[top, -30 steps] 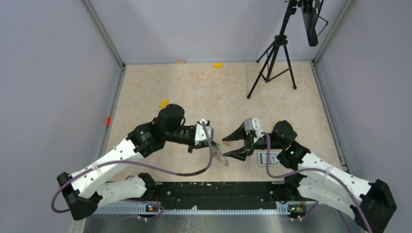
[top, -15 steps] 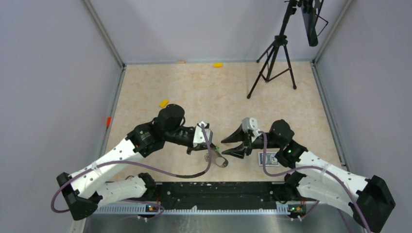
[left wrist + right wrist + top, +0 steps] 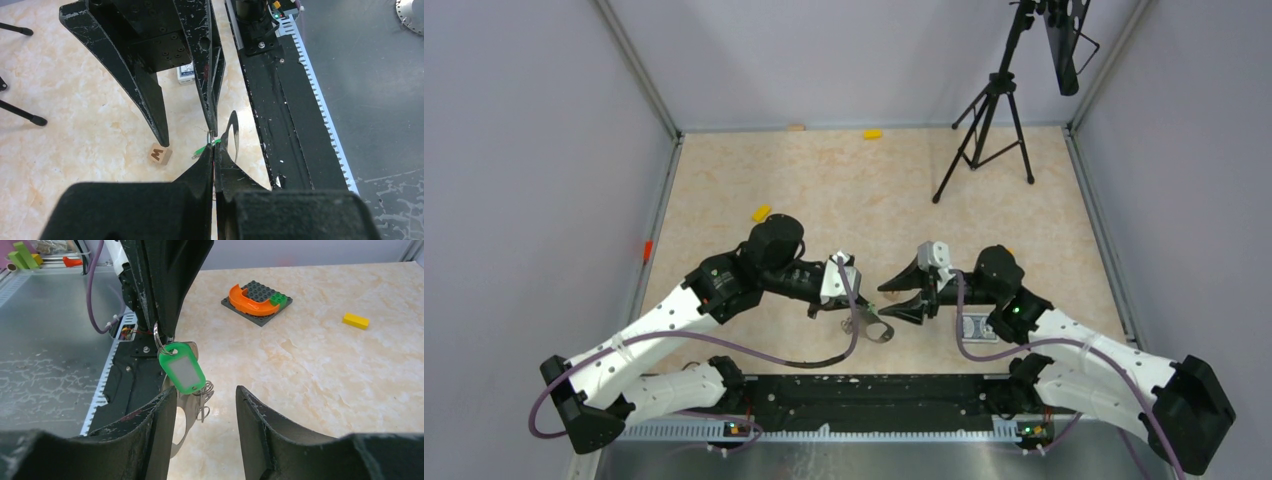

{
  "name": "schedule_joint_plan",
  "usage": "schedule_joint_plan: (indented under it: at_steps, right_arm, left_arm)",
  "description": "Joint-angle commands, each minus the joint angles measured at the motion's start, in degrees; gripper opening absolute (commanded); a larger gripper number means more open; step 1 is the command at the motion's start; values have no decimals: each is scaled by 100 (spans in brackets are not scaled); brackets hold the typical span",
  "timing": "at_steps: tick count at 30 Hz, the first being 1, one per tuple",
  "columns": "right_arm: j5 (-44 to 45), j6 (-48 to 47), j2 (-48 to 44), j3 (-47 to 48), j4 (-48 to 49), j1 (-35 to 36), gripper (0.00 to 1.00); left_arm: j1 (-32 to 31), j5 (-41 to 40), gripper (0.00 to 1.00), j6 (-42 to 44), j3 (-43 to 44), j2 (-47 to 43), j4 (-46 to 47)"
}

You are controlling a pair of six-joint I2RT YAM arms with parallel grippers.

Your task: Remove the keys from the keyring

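Note:
My left gripper (image 3: 214, 147) is shut on the keyring (image 3: 181, 426), a flat grey loop that hangs from its tips well above the table, also seen from above (image 3: 881, 331). A green-headed tag (image 3: 182, 367) and small silvery keys (image 3: 204, 397) dangle from the same bunch under the left gripper's fingers (image 3: 165, 295). My right gripper (image 3: 206, 390) is open, its tips level with the bottom of the bunch; the keys hang just beyond the jaws, close to the left finger. In the top view the right gripper (image 3: 882, 302) faces the left gripper (image 3: 862, 310) tip to tip.
A small wooden cube marked M (image 3: 160, 154) lies under the right gripper's fingers. A small printed box (image 3: 977, 326) sits by the right arm. There are a black tripod (image 3: 989, 120) at the back right, yellow blocks (image 3: 762, 212) (image 3: 873, 133), and a brick plate with an orange arch (image 3: 256, 302).
My right gripper has moved left toward the left gripper's tips and narrowed its jaws somewhat. The hanging keyring has shifted slightly. The left arm has hardly moved.

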Motion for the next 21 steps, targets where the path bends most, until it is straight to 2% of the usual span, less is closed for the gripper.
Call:
schedule_joint_plan:
  at_steps: [1,9,18,21]
  right_arm:
    - [-282,-145,62,57,165,116,48]
    - [-104,-13,349,54,584,457,52]
    - [61,168,521,105,873,691,52]
    - [87,221,460,104,867,689,39]
  left_arm:
    - [-17,75,0,39,219,-101,199]
    - [-12,106,0,-62,147,-70,313]
    - [-12,8,0,-136,65,-102,351]
    - [-11,-28,0,-160,27,-124,358]
